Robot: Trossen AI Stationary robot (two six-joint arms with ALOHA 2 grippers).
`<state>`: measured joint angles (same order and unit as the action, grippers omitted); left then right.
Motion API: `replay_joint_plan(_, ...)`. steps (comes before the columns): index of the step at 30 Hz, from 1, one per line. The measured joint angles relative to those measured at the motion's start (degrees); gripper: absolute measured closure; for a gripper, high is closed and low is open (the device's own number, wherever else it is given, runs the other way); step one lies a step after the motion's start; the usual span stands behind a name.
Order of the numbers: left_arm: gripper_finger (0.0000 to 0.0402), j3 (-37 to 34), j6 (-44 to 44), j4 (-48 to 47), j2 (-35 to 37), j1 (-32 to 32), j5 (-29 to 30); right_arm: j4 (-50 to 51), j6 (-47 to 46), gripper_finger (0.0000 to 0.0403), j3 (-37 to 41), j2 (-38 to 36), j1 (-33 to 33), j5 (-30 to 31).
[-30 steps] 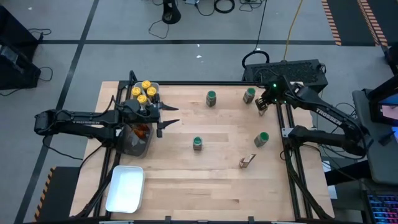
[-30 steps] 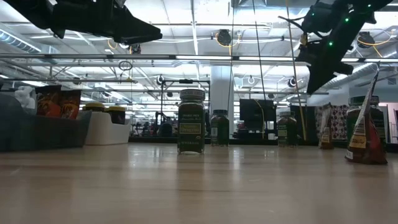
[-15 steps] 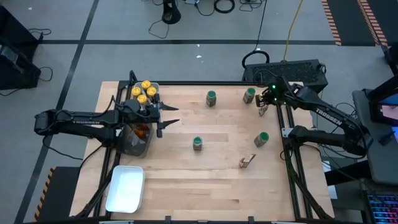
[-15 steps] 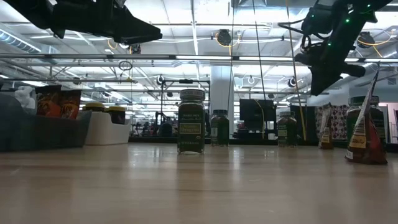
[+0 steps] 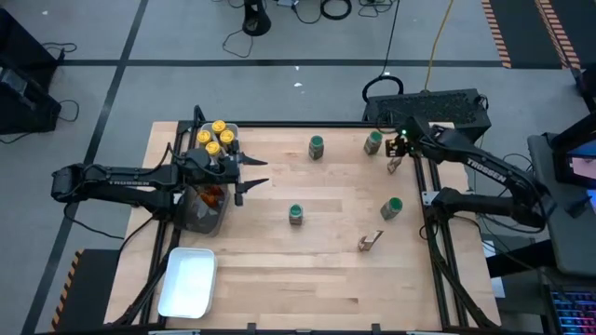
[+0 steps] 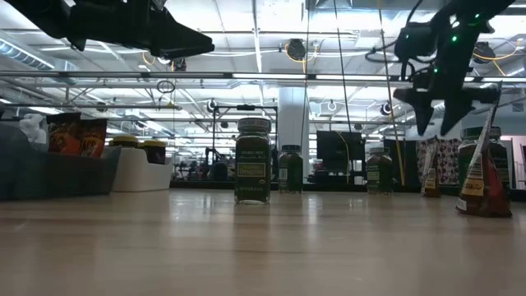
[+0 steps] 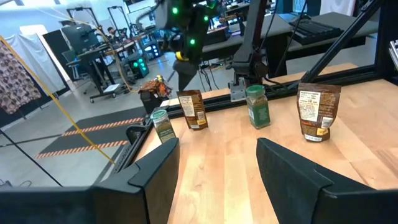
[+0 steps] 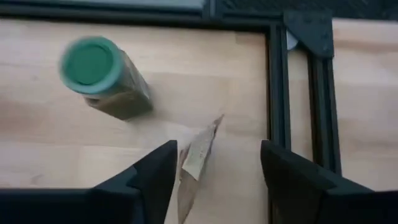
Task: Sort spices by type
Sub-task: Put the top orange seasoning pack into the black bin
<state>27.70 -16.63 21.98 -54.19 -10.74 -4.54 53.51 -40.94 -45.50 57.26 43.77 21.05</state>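
Right gripper (image 5: 398,151) points steeply down, fingers spread above upright packet (image 8: 194,163); left gripper (image 5: 250,174) level, fingers spread, beside grey tray (image 5: 198,216).

We are looking steeply down and level across the table (image 5: 317,270) — both wrist cameras are sharing one packet (image 8: 198,155), close and far.
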Motion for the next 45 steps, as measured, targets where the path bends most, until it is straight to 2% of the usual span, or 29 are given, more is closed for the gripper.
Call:
replay_joint_plan(11,0.0182,0.00,-0.01,-0.22,0.00,-0.02,0.00,-11.33,-1.80,0.0170,8.00,6.28,0.00,-4.69)
replay_joint_plan(23,0.0182,0.00,-0.08,-0.26,0.00,0.00,0.00,-17.03,-3.51,0.0179,12.44,10.40,0.00,-4.93)
replay_joint_plan(30,0.0182,0.00,-0.17,-0.26,0.00,0.00,0.00,-18.56,-2.48,0.0216,12.44,10.40,0.00,-4.93)
replay_joint_plan(36,0.0182,0.00,-0.15,-0.26,0.00,-0.01,0.00,-17.99,-1.89,0.0271,12.44,10.40,0.00,-7.58)
replay_joint_plan(45,0.0182,0.00,-0.12,-0.28,0.00,-0.01,0.00,-17.96,-0.32,0.0348,12.44,10.40,0.00,-7.90)
